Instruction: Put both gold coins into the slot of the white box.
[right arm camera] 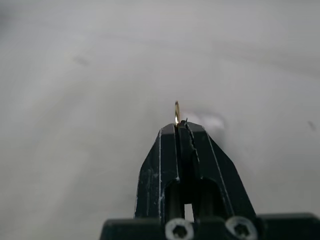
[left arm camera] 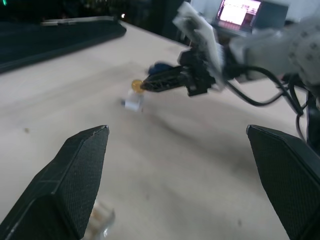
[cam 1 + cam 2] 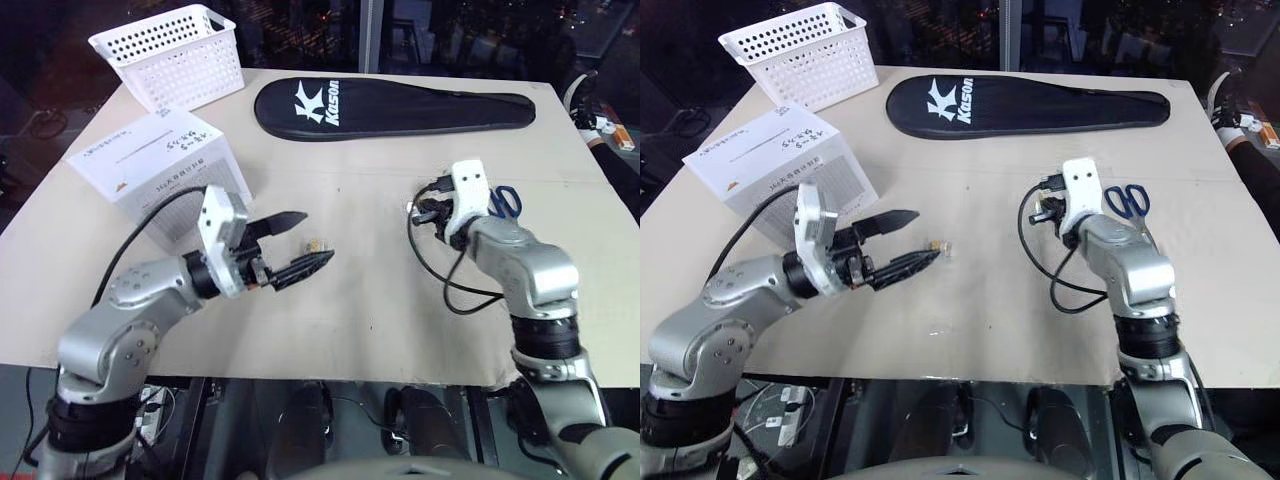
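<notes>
A: How many gold coins show?
B: Two. One coin [image 1: 177, 113] is pinched edge-on in the right gripper [image 1: 181, 131]; the second coin [image 3: 937, 244] sits half hidden beside the spread left gripper [image 3: 915, 240], near the white box [image 3: 770, 165]; its slot [image 3: 155, 147] is faint

The tip of the right gripper [image 3: 425, 213] is covered in the head views by its own white wrist plate. Of the pinched tiny gold coin [image 1: 177, 113], the round face is seen in the left wrist view. The blue-handled scissors [image 3: 1127, 200] are half hidden behind that arm. The small clear-white plastic holder [image 2: 133, 103] is blurred.
</notes>
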Available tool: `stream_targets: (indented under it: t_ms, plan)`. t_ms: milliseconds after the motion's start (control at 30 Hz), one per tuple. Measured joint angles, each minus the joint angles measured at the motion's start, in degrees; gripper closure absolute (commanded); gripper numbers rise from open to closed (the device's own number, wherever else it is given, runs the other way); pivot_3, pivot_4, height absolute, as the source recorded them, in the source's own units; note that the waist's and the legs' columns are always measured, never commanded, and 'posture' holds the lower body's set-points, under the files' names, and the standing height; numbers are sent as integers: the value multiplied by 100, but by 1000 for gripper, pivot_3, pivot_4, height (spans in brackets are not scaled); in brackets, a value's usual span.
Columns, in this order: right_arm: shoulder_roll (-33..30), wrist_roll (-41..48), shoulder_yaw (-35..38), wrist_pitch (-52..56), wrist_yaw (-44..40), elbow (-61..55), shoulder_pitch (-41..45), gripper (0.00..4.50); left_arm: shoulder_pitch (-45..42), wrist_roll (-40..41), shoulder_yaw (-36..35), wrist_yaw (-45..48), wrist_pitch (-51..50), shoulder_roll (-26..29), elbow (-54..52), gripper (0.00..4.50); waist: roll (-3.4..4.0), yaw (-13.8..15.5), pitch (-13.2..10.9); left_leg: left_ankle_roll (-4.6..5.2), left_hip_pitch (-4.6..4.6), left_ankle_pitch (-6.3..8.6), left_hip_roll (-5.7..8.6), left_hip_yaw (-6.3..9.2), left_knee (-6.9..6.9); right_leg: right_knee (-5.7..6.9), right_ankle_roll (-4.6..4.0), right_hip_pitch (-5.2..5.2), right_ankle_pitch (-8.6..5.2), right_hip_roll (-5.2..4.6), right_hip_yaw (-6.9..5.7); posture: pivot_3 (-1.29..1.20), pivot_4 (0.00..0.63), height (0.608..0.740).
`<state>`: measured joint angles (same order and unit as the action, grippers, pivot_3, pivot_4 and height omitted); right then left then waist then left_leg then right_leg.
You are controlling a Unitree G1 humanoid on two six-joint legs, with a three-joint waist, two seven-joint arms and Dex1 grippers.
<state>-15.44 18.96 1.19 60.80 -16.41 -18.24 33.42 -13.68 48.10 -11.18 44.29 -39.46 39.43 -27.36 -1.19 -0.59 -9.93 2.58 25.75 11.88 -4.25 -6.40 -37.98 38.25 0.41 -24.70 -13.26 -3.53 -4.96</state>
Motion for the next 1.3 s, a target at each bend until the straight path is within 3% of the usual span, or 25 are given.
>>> stream_targets:
  t_ms: [100, 167, 233, 333, 600, 1067, 1167, 1233, 1300]
  plan:
    - [-234, 901, 276, 214, -723, -848, -19, 4500, -466, 281, 42, 81, -240, -9, 265, 1159, -1, -14, 1, 1, -1, 0, 1, 1, 1, -1, 0, 1, 0, 4, 1, 0, 150, 740]
    - [-371, 1305, 332, 368, -991, -1137, -24, 4500, -646, 346, 98, 182, -312, -18, 377, 2246, -1, -27, 0, 0, -3, 0, 1, -2, 5, -2, 0, 0, 0, 7, 4, 0, 150, 740]
    - [-514, 1656, 411, 500, -1183, -1321, -30, 4500, -829, 395, 220, 300, -397, -40, 478, 2246, 0, -17, 0, 1, -4, 0, 1, -1, 6, -1, -1, 0, 0, 8, 3, 0, 150, 740]
    - [-643, 2326, 490, 706, -1450, -1612, 14, 4500, -1338, 577, 408, 438, -588, -195, 704, 2954, -3, 12, -1, 1, -2, 0, 3, 2, 5, -4, 0, 2, 0, 6, 1, 0, 150, 740]
    - [-907, 3333, 729, 889, -1369, -1743, 52, 4500, -1761, 592, 696, 752, -663, -232, 945, 2954, -3, -10, -1, 1, -3, 0, 3, 0, 11, -9, -2, 2, 1, 10, 5, 0, 150, 740]
    - [-1146, 4156, 681, 771, -1070, -1772, 96, 4500, -1827, 552, 731, 858, -725, -261, 951, 2954, -3, -1, -1, 1, -2, 0, 4, -1, 11, -12, -1, 3, 1, 8, 7, 0, 150, 740]
    - [-1215, 4261, 655, 745, -1014, -1771, 142, 4500, -1838, 569, 733, 946, -770, -262, 950, 3717, -3, -1, -1, 1, -2, 0, 4, -1, 11, -12, -1, 3, 1, 8, 7, 0, 150, 740]
    - [-1251, 4304, 664, 729, -930, -1756, 183, 4500, -1855, 641, 722, 1059, -814, -258, 935, 4481, -3, 0, 0, 1, -2, 0, 4, -2, 11, -12, -1, 3, 1, 8, 7, 0, 150, 740]
    - [-1302, 4401, 673, 720, -910, -1725, 187, 4500, -1855, 694, 703, 1102, -862, -253, 931, 4481, -3, 2, -1, 1, -2, 0, 4, -2, 11, -13, -1, 3, 1, 8, 7, 0, 150, 740]
